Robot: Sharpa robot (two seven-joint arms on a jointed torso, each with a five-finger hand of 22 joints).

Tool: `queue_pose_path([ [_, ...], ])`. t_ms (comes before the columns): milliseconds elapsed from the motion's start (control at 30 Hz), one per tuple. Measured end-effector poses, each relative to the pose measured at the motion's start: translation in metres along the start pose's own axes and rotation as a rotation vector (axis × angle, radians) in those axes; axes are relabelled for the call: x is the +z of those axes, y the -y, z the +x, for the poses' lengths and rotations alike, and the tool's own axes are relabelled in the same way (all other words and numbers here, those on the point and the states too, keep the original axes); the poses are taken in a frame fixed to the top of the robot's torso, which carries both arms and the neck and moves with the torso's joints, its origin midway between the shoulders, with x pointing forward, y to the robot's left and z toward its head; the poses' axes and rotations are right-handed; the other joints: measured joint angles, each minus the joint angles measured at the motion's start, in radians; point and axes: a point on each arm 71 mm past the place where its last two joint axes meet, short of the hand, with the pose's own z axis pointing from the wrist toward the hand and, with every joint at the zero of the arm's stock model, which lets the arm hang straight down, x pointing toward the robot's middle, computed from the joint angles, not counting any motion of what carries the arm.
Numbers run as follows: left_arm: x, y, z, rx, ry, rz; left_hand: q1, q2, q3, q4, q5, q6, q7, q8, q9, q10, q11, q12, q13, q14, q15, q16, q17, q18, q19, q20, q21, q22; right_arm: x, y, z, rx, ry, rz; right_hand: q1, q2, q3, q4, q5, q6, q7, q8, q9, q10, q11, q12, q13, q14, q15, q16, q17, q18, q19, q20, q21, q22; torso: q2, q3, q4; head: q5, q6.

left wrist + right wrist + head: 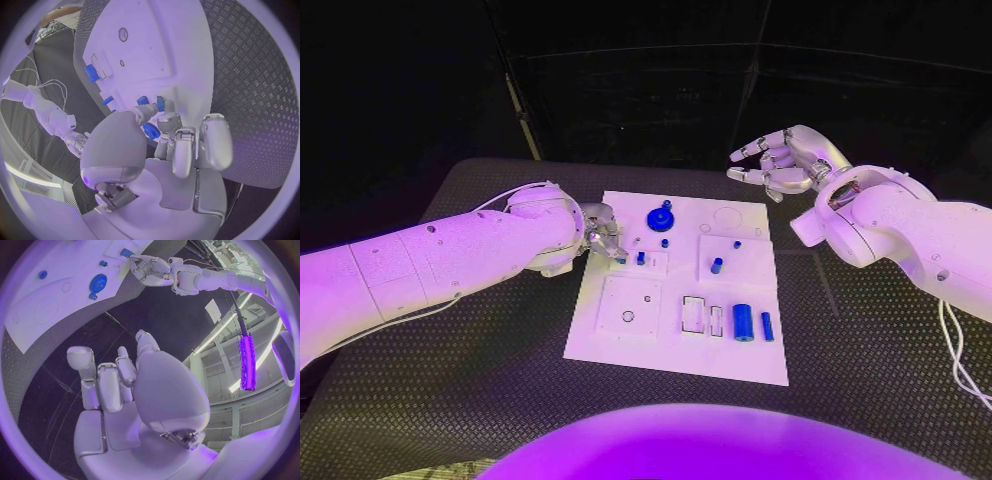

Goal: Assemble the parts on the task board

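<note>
Meanwhile the left hand (602,232) sits low at the left edge of the task board (635,335), its fingers (181,150) drawn close around a small blue part (150,131) at the fingertips — whether that part is actually pinched cannot be told. Just past those fingertips stand two short blue pegs (640,258) in the board, and a round blue gear (661,221) lies slightly farther off. The right hand (783,160) hangs above the dark surface (473,400) beyond the board's far right corner, holding nothing, fingers loosely curled and apart. Well away from both hands, near the board's near edge, two blue cylinders (743,323) lie side by side — beside white slots.
</note>
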Motion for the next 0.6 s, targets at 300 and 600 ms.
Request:
queue_pose_path([
  [300,0.0013,0.0021,-0.0001,0.002,-0.005,0.001,-0.026,-0.006,0.025,-0.025,0.0,0.01,-0.009,0.025,0.008,0.008,-0.007,0.024,0.023,-0.001,-0.006,0.0,0.0,0.0,0.0,0.0,0.005,0.0,0.0001,-0.0003,0.0004,0.001,-0.002,-0.001,0.0,0.0,0.0,0.0,0.0,0.0,0.0,0.0,0.0,0.0,0.0,0.0,0.0,0.0,0.0,0.0,0.0,0.0,0.0,0.0,0.0,0.0,0.0,-0.0001,0.0003,0.001,0.0],
  [600,0.0044,0.0033,-0.0011,0.006,-0.016,-0.004,-0.08,-0.007,0.049,-0.064,-0.001,0.016,-0.024,0.04,-0.004,0.02,-0.016,0.036,0.038,0.0,-0.014,0.0,0.0,0.0,0.0,-0.007,0.011,0.0,0.0003,-0.0008,0.001,0.001,-0.004,-0.002,-0.004,0.004,0.0,0.0,0.004,0.0,0.0,0.004,0.0,0.0,0.0,0.0,0.0,0.0,0.0,0.0,0.0,0.0,0.0,0.0,0.0,0.0,0.0,0.0002,-0.0007,-0.001,0.0],
])
